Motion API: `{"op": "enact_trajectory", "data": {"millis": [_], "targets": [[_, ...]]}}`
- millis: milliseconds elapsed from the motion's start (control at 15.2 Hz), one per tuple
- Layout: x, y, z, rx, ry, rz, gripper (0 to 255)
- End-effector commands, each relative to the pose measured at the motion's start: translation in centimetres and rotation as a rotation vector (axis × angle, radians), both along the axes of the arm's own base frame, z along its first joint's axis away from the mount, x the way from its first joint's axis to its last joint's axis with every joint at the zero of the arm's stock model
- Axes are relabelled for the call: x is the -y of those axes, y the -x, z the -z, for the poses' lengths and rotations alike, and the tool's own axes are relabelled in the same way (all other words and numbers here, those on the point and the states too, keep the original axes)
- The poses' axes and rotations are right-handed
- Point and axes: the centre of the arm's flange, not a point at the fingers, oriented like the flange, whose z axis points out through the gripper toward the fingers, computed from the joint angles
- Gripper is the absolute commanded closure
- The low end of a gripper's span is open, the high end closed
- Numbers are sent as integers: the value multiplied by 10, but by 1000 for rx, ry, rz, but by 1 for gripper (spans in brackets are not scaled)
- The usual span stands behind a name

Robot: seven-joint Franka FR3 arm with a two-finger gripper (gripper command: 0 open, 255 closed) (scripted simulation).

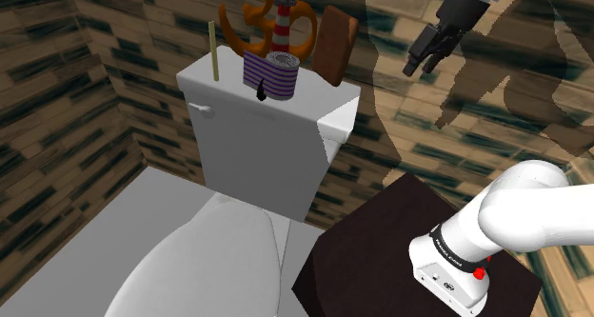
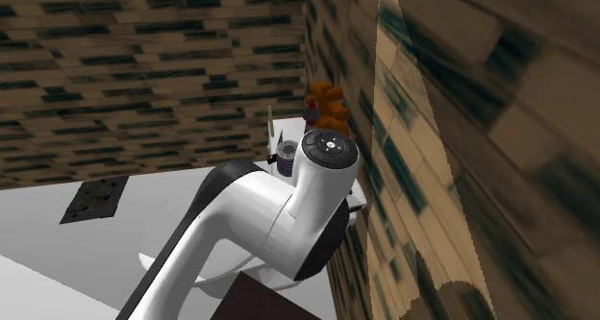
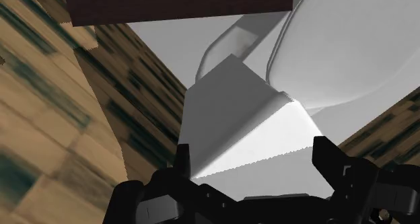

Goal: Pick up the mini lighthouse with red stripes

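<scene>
The mini lighthouse (image 1: 284, 16), banded red and white, stands at the back of the white toilet tank's lid (image 1: 314, 104), in front of an orange curly ornament (image 1: 249, 18). A purple striped roll (image 1: 269, 74) partly hides its base. My gripper (image 1: 420, 68) hangs in the air to the shoulder view's right of the tank, about level with the lighthouse and well clear of it. In the wrist view the gripper (image 3: 256, 157) is open, its fingers (image 3: 183, 159) apart with nothing between them, looking down on a corner of the tank (image 3: 235, 122).
A brown board (image 1: 336, 43) leans at the tank's right rear, nearest the gripper. A thin yellow stick (image 1: 213, 50) stands at the lid's left. The toilet seat (image 1: 200, 267) lies below the tank, beside the dark stand (image 1: 381, 253). Brick walls close in behind and at the left side.
</scene>
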Motion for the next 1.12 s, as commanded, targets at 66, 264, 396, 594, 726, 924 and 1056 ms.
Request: {"op": "enact_trajectory", "data": {"millis": [66,264,396,594,726,924,1056], "targets": [[-3,-11,-2,17,9,-17,0],[-13,-42,-7,66,35,-69,0],[-20,-63,-12,99,52,-104,0],[-33,-93,-20,149,78,-156,0],[-43,-112,-26,182,95,-191,0],[-59,-140,-35,232,121,-243,0],[-70,-158,-42,265,139,-277,0]]}}
